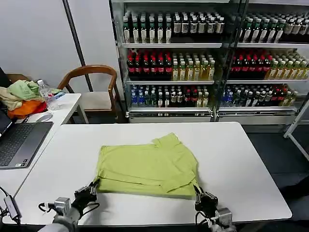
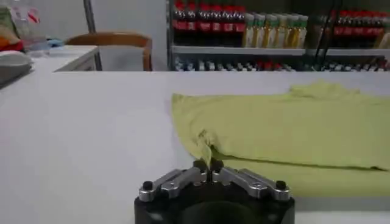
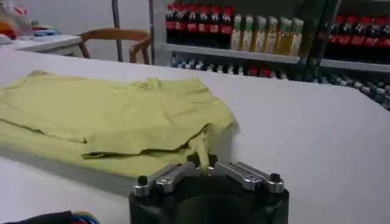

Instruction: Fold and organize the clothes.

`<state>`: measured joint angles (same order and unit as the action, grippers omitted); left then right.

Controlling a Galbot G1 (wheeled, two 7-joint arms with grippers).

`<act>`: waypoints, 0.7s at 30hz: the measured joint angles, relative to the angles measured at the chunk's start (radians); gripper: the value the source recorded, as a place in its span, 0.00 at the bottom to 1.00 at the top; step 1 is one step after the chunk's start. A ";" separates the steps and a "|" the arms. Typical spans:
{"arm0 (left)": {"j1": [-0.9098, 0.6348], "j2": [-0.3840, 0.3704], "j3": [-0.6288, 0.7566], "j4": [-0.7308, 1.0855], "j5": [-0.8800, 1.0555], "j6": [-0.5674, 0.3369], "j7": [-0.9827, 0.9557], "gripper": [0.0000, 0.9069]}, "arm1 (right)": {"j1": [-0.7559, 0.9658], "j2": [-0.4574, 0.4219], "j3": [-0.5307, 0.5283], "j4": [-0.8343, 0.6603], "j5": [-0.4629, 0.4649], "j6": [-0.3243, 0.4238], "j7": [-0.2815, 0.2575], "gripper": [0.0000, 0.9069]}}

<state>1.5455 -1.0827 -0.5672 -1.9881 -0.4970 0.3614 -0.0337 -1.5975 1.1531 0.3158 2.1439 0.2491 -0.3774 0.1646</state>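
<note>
At the lower edge of the head view, the near left corner of the plain lime-green short-sleeved cotton T-shirt (image 1: 147,166) is pinched in the left tool (image 1: 88,192) and the near right corner in the right tool (image 1: 202,197), each tool closed tight on a small peak of cloth, as is seen in both wrist views. From that held hem the half-folded garment is spread away from the tools toward the frame's middle on the white rectangular surface (image 1: 241,159), its long axis running left to right. Both arms are judged equally near, and both are about to let go of the cloth, at the near edge.
</note>
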 measured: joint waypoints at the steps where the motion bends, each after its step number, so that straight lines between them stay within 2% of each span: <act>1: 0.009 0.001 -0.004 -0.004 0.002 -0.003 0.001 0.04 | -0.006 -0.001 0.000 0.002 -0.002 0.001 -0.001 0.00; 19: 0.114 -0.018 -0.012 -0.045 0.027 -0.041 0.016 0.06 | -0.067 -0.024 0.001 0.014 -0.032 0.028 -0.004 0.00; 20: 0.115 -0.019 -0.012 -0.045 0.027 -0.043 0.017 0.28 | -0.071 -0.025 0.001 0.017 -0.034 0.028 -0.004 0.00; 21: 0.115 -0.021 -0.012 -0.044 0.028 -0.046 0.018 1.00 | -0.074 -0.025 0.001 0.018 -0.036 0.029 -0.004 0.00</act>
<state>1.6603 -1.1038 -0.5793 -2.0321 -0.4694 0.3152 -0.0153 -1.6715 1.1283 0.3172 2.1623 0.2135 -0.3479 0.1610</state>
